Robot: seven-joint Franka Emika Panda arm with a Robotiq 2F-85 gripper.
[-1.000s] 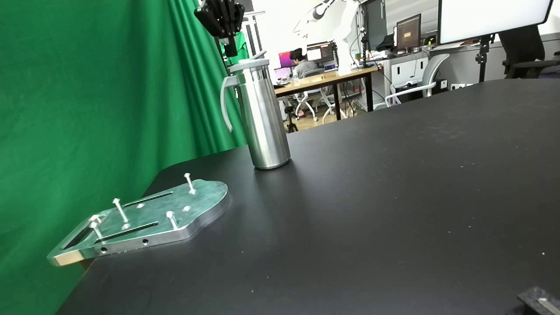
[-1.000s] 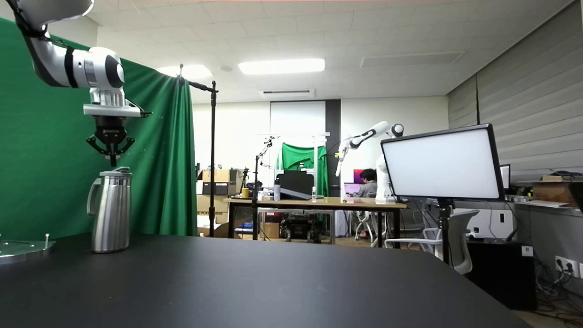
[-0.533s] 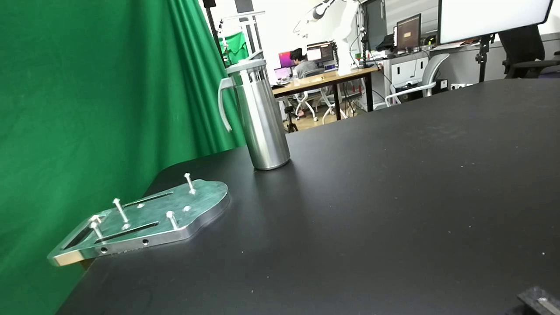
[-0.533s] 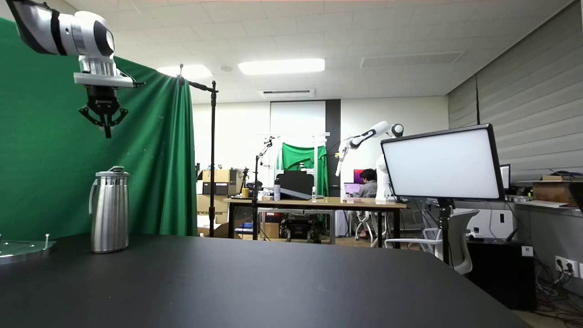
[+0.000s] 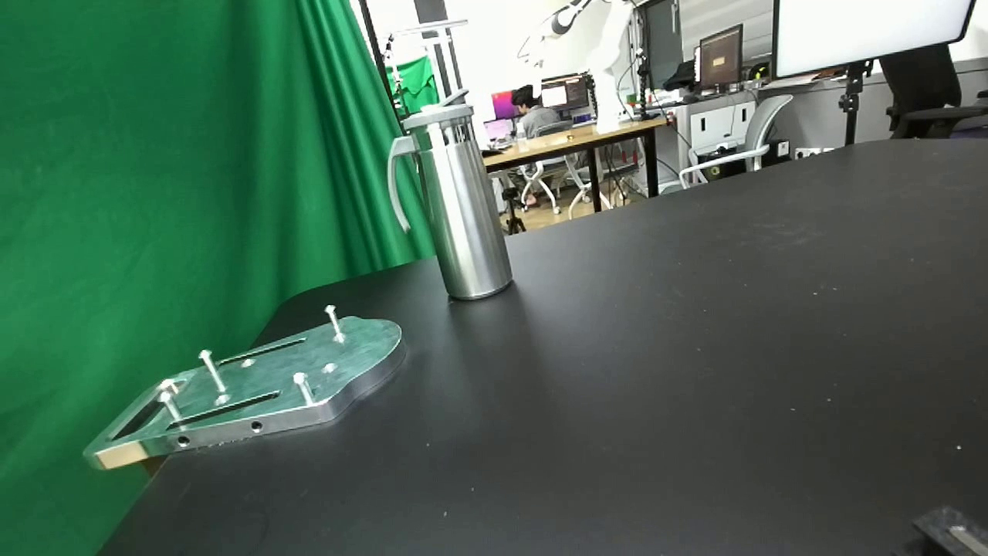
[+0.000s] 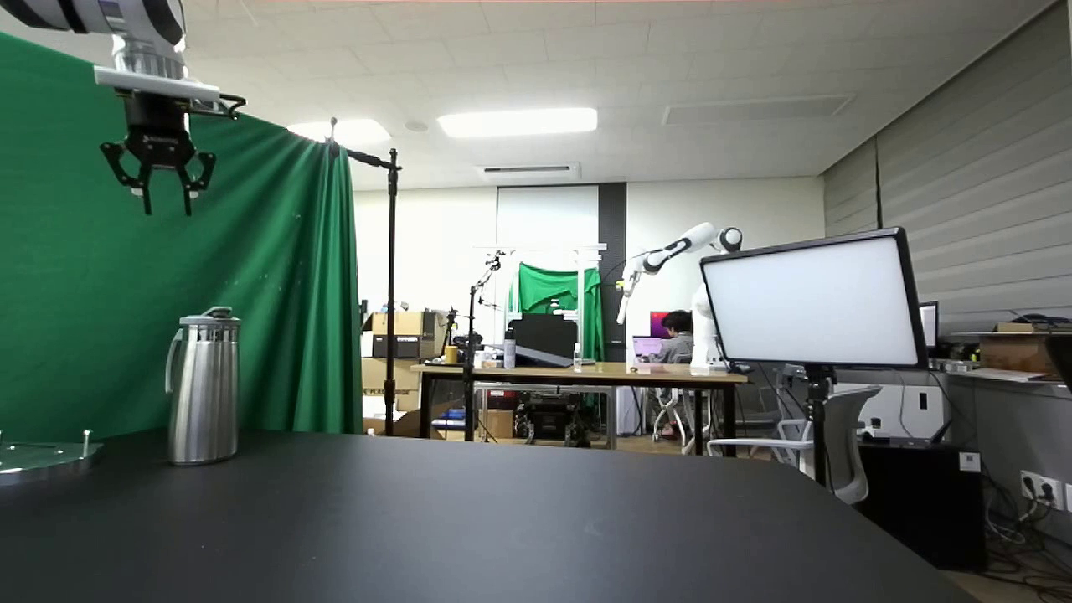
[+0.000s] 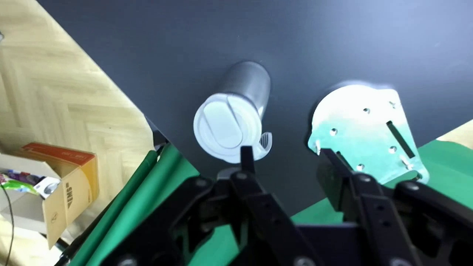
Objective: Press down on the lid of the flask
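Observation:
The steel flask (image 5: 467,212) stands upright on the black table in both exterior views (image 6: 205,394), with its handle at its side. Its grey lid (image 5: 438,116) sits on top, also in an exterior view (image 6: 209,320). In the wrist view the round lid (image 7: 226,125) with its flat oval tab hides part of the flask body (image 7: 252,83). My gripper (image 6: 167,209) is well above the lid and a little to its left, not touching it. The fingers (image 7: 287,150) are apart with nothing between them. The gripper is out of view in an exterior view.
A green-tinted metal plate with upright pegs (image 5: 285,374) lies near the flask at the table's edge, also in the wrist view (image 7: 366,125). A green curtain (image 5: 193,154) hangs close behind. An open cardboard box (image 7: 74,188) stands on the floor beyond the table edge.
My gripper has risen from just above the lid and moved left. Its fingers were together and are now apart. The flask shifted slightly left half a second ago and is back in place.

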